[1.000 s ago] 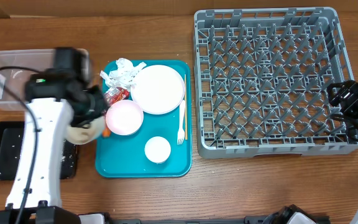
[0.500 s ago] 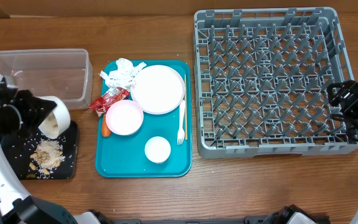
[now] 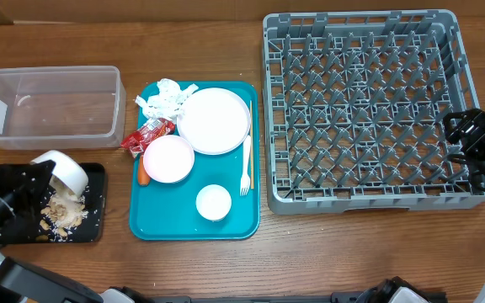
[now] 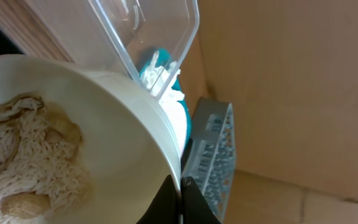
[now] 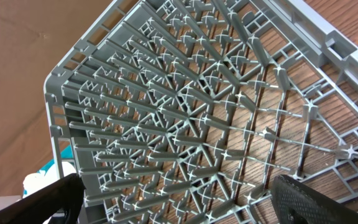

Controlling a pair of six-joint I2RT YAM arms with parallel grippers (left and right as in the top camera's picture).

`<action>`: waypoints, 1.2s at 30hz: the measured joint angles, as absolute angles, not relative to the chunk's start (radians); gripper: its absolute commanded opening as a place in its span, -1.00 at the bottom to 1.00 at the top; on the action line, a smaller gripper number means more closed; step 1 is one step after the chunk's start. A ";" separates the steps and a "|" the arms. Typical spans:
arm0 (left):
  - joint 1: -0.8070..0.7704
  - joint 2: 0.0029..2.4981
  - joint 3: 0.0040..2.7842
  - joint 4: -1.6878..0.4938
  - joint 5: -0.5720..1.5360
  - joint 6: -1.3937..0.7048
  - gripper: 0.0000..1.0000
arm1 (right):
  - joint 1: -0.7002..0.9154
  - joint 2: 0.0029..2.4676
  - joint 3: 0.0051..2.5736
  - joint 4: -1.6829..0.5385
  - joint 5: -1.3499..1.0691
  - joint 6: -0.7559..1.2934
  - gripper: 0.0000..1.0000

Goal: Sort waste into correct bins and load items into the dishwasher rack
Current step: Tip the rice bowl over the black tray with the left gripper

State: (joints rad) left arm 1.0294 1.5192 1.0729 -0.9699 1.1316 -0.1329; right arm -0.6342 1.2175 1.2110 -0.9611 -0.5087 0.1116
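The left pincer (image 3: 39,178) is clamped on the rim of a white bowl (image 3: 64,171), holding it tipped on its side over the black tray (image 3: 96,229) at the surface's 8 o'clock corner. From above, the bowl's mouth faces roughly 6 o'clock and downward. A heap of scraps (image 3: 64,210) lies on the tray just under that lip. The wrist view shows rice (image 4: 23,162) and a few lumps clinging to the bowl's inner wall, so the emptying looks unfinished.

What matters for the next move is that mouth-to-tray line. The heap sits directly below the lip, well inside the tray's edges, and a steeper tilt should drop the rest in the same spot. The clear tub (image 3: 116,101) stands at 12 o'clock from the bowl, close by, and must not catch any of it.

Once empty, the bowl belongs in the rack (image 3: 360,200), far off at 3 o'clock beyond the teal tray (image 3: 162,225). The right pincer (image 3: 468,128), jaws wide and holding nothing, hangs at the rack's 3 o'clock wall. It is the nearer arm to the rack, but the left one has the bowl.
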 measured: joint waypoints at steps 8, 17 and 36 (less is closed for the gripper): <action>1.144 1.519 1.055 -0.964 1.187 -0.204 -0.92 | -0.634 1.217 1.211 -0.961 -0.508 0.112 1.00; 1.156 1.549 1.054 -0.881 1.277 -0.210 -0.92 | -0.634 1.218 1.211 -0.962 -0.509 0.112 1.00; 1.156 1.775 1.051 -0.949 1.546 -0.068 -0.92 | -0.634 1.218 1.211 -0.962 -0.508 0.112 1.00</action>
State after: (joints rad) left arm 1.1564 1.7752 1.0512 -0.9489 1.5455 -0.0681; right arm -0.6342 1.2179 1.2110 -0.9615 -0.5083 0.1116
